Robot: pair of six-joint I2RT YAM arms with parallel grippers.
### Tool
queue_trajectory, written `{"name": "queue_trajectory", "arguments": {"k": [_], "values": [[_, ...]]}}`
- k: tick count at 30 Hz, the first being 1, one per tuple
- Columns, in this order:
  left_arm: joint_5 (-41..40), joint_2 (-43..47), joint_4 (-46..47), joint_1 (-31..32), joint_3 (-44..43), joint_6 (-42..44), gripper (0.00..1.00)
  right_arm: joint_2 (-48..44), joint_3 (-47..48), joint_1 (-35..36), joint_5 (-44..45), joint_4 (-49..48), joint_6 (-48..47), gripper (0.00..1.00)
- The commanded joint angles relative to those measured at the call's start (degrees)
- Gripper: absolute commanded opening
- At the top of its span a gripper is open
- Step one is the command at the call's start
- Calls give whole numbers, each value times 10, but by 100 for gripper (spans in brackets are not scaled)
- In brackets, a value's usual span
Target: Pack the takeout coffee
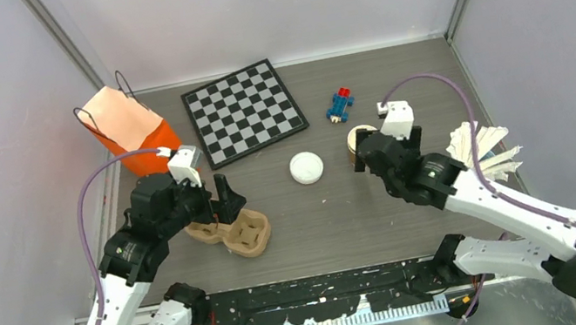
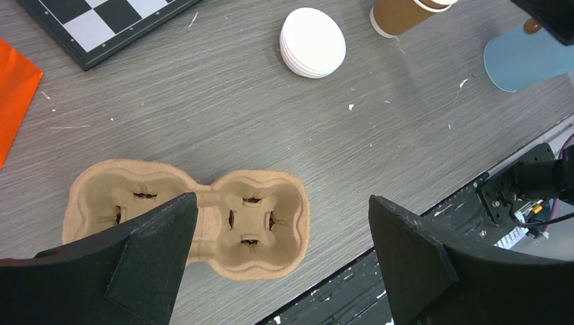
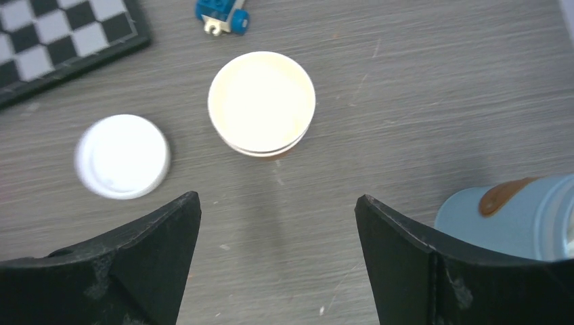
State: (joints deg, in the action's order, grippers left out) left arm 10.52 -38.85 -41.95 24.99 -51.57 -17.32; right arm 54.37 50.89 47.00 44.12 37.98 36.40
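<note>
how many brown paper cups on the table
1: the brown paper cup stands lidless ahead of the right gripper, beside the white lids; its doubled rim suggests more may be nested inside.

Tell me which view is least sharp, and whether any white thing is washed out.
Right wrist view: softest; the white lid is smeared at its edge, the paper cup looks washed pale inside. Left wrist view: table grain crisp. Top view: even light, faint shadows.

no readable text, labels, brands or numbers anywhere
</note>
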Motion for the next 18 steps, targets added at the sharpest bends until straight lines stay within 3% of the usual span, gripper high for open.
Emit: {"name": "queue_trajectory", "arguments": {"k": [1,3,6,9,18], "values": [[4,4,12,-3,1,9,100,68,38,-29,57,-50,-66,87],[5,5,12,-3,1,9,100,102,57,-78,0,-53,-75,83],[4,8,14,-3,2,9,100,139,77,-151,-119,-58,-78,67],[4,7,13,-3,2,9,100,165,87,-181,-142,-65,-87,54],[2,11,13,-3,2,10,100,229,105,-256,-233,-111,-99,40]]}}
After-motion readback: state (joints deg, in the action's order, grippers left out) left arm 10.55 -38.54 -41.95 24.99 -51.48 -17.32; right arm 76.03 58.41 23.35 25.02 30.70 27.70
